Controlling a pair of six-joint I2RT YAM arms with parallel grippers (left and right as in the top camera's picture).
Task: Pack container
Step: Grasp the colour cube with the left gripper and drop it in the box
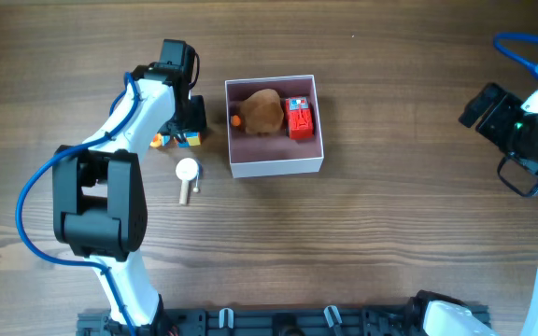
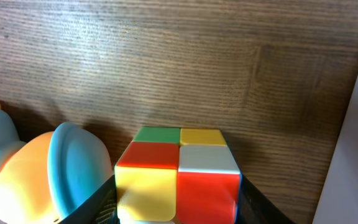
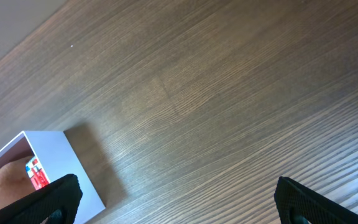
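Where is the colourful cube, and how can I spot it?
Find the white box with pink inside. Just left of it sits the cube. Unlike the round orange-and-blue toy beside it, it has flat red, yellow, green and white squares.

- The table (image 1: 390,233) is dark brown wood with a fine, ridged grain and a matt finish.
- The container (image 1: 276,166) has smooth, matt white walls that look like card or thin plastic. Its inside is a flat dusty pink.
- The puzzle cube (image 2: 178,180) is hard plastic, its coloured tiles smooth with a soft gloss.
- The orange and pale blue toy (image 2: 48,174) is smooth, rounded plastic with a slight sheen.
- The brown lump (image 1: 263,112) in the container looks soft and dull, like cloth or plush.
- The red toy (image 1: 299,119) looks like hard plastic.
- The left arm (image 1: 138,103) has glossy white shells and matt black housings.
- The blue cable (image 1: 26,201) has a smooth sheath.
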